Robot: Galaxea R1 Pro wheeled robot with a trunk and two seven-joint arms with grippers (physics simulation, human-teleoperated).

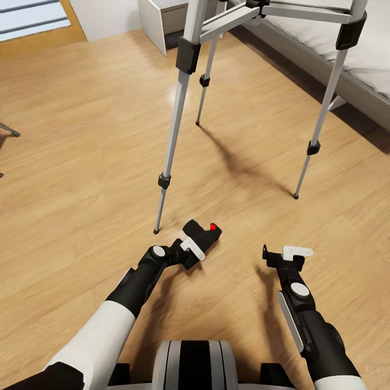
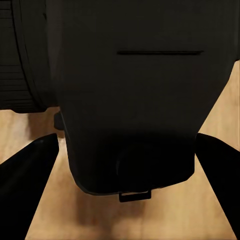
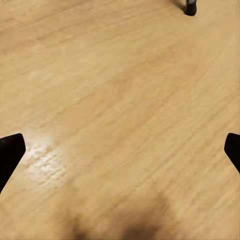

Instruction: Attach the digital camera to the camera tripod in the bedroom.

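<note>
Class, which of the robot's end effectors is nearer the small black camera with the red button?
Left: the left end effector grips the small black camera; the right end effector hangs open beside it.

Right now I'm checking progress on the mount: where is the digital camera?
In the head view the digital camera sits just below the centre, gripped by the left gripper above the wood floor, just right of the camera tripod's nearest foot.

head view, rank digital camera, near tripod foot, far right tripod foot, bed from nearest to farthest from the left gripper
1. digital camera, held in the left gripper.
2. Near tripod foot, just left of it.
3. Far right tripod foot, to the right.
4. Bed, upper right corner.
</note>
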